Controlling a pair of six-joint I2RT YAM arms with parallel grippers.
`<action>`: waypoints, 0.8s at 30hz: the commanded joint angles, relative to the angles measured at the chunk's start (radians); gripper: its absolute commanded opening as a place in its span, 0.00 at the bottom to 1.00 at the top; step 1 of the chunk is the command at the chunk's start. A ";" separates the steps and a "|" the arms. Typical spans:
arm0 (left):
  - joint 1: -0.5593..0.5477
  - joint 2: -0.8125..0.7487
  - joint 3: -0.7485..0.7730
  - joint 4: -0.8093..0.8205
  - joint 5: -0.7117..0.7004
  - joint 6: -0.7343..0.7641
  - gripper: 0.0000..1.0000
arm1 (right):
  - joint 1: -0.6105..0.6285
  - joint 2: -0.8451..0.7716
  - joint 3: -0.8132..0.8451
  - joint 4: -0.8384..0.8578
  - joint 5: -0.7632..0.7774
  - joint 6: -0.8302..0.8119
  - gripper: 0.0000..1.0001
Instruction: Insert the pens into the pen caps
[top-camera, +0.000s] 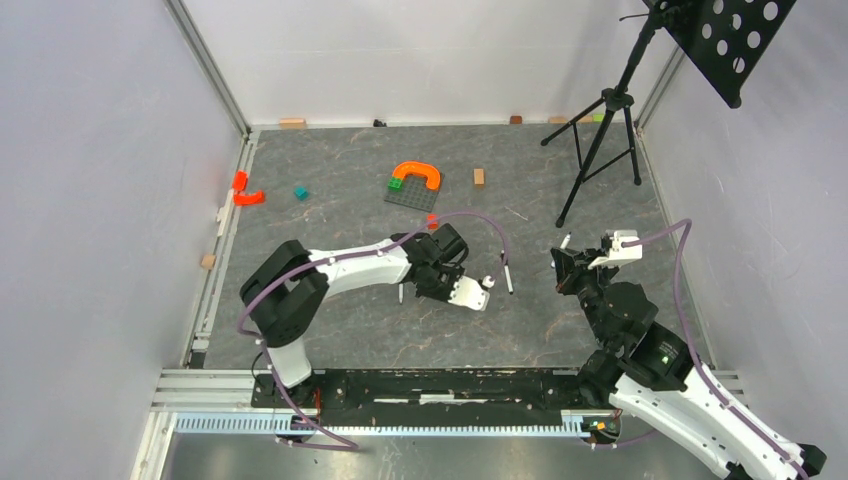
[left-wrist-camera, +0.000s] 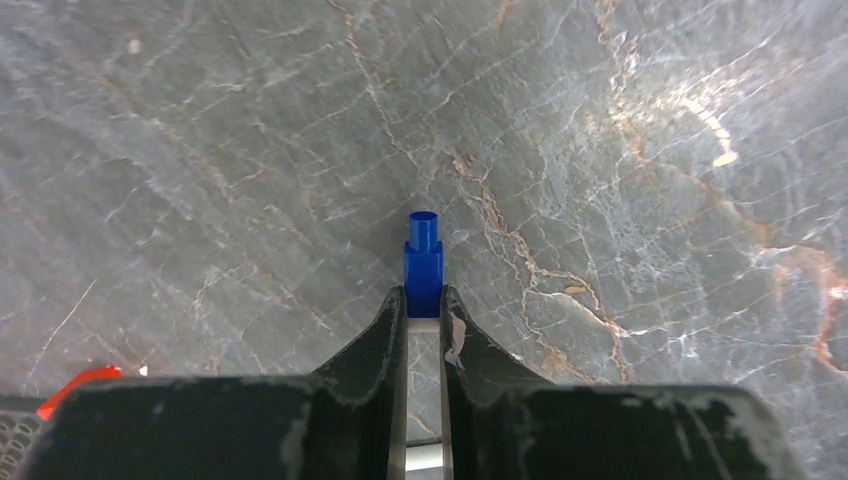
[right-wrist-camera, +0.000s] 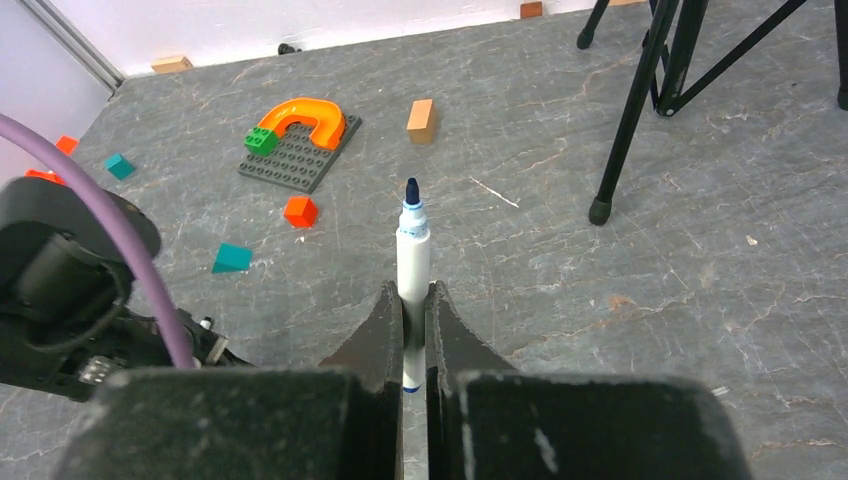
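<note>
The left gripper (left-wrist-camera: 423, 300) is closed almost fully onto a small blue cylindrical plastic cap (left-wrist-camera: 423, 258); the cap's wider lower end is pinched between the two black fingertips, and its narrower end projects straight beyond them over the grey marbled table (left-wrist-camera: 620, 200); whether the cap touches the table cannot be told. The right gripper (right-wrist-camera: 413, 298) is shut tight on a slim white marker barrel with a dark blue tip (right-wrist-camera: 412, 250); the barrel is clamped between the fingers, and its tipped end stands out past the fingertips, pointed toward the far wall. A dark grey studded baseplate (top-camera: 413, 192) carrying an orange arch (top-camera: 418, 174) is taken as the landmark; in the overhead view the left gripper and its cap are found on the near side of the baseplate, toward the arm bases and slightly to the right; the right gripper and its barrel are found further right of the baseplate and well apart from it, raised off the table. A second white marker barrel (top-camera: 507, 275) is seen lying on the table on the near right side of the baseplate, just beside the left arm's wrist and between the two grippers; the held cap and the held barrel are well apart.
</note>
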 joint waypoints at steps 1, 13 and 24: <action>-0.021 0.053 0.057 -0.040 -0.066 0.126 0.18 | 0.006 -0.003 0.022 0.023 0.014 -0.014 0.00; -0.017 -0.049 0.050 0.085 -0.133 0.001 1.00 | 0.006 0.028 0.021 0.054 0.001 -0.016 0.00; 0.006 -0.406 -0.075 0.412 -0.555 -0.628 1.00 | 0.006 0.020 0.026 0.042 -0.001 -0.009 0.00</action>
